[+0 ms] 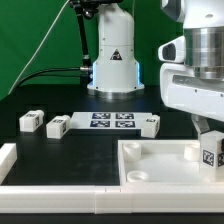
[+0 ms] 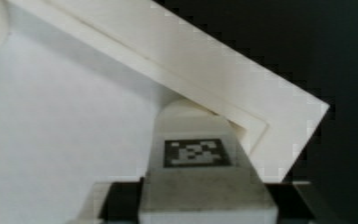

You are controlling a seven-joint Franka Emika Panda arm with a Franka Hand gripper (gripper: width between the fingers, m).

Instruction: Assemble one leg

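Observation:
My gripper (image 1: 208,136) is shut on a white leg (image 1: 212,154) with a black-and-white marker. It holds the leg upright over the large white tray (image 1: 150,170), at the tray's corner on the exterior view's right. In the wrist view the leg (image 2: 197,152) sits between my dark fingers (image 2: 126,200), with its far end at the tray's raised corner rim (image 2: 247,92). Whether the leg touches the tray floor is hidden.
Three more white legs lie on the black table: two (image 1: 31,121) (image 1: 57,126) at the exterior view's left and one (image 1: 150,123) near the middle. The marker board (image 1: 112,121) lies between them. The robot base (image 1: 113,60) stands behind. A white ledge (image 1: 8,160) borders the left.

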